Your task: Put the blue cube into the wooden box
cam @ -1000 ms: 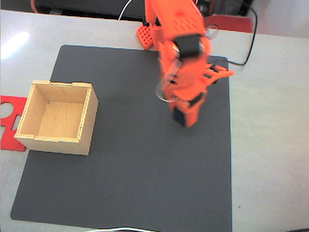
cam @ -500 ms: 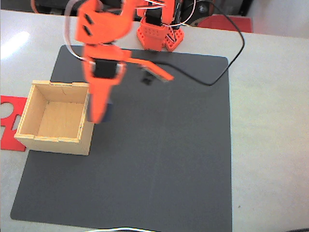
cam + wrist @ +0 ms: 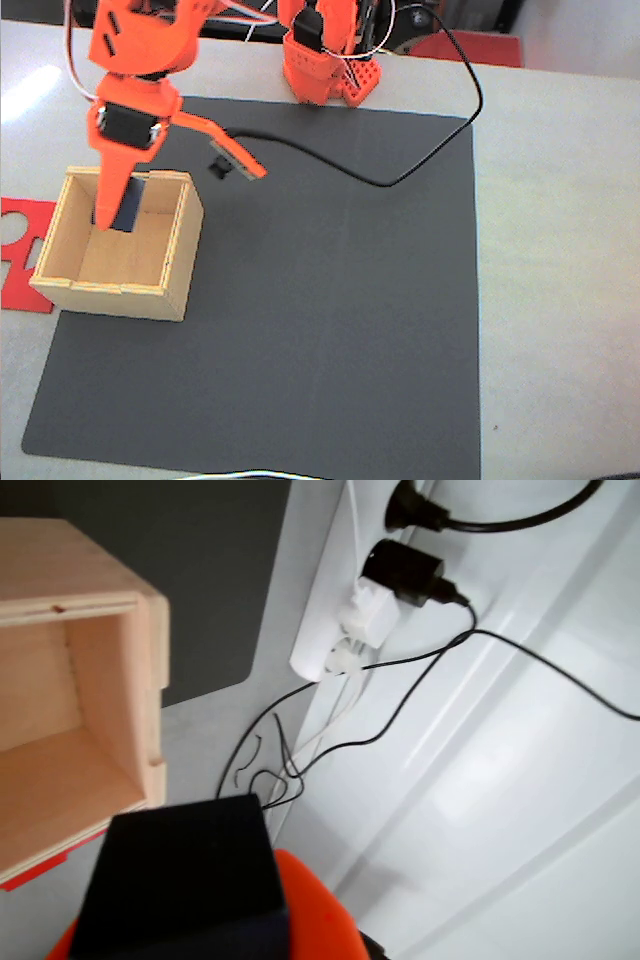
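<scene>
The orange gripper point(image 3: 115, 212) hangs over the pale wooden box point(image 3: 185, 250), which stands on the left part of the dark mat. It is shut on the dark blue cube point(image 3: 127, 205), held above the box's inside near its back wall. In the wrist view the blue cube point(image 3: 185, 885) fills the bottom left against an orange finger point(image 3: 320, 915), with the wooden box point(image 3: 140, 670) at the left edge.
A red cut-out sheet point(image 3: 22, 250) lies left of the box, partly under it. The arm's orange base point(image 3: 325, 60) stands at the mat's far edge, and a black cable point(image 3: 420, 150) loops over the mat. A white power strip point(image 3: 345, 610) with plugs lies off the mat.
The arm has swung from the mat's middle to the left with the blue cube held. The cube now hangs over the box's opening instead of beside its right wall.
</scene>
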Tool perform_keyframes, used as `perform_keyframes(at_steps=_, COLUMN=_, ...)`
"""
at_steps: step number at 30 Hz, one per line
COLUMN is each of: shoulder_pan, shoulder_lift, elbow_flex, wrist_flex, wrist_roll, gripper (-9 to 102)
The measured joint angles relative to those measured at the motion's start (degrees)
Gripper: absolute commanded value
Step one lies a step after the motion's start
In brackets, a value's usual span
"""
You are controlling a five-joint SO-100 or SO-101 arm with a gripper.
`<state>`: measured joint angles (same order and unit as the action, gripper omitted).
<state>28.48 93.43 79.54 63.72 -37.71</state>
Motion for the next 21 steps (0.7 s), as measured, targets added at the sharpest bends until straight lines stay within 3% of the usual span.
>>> perform_keyframes(at_steps=21, shoulder_pan=5.9, shoulder_lift=-12.5, elbow_flex=0.0, wrist_flex=-3.3, wrist_roll=0.1, gripper=0)
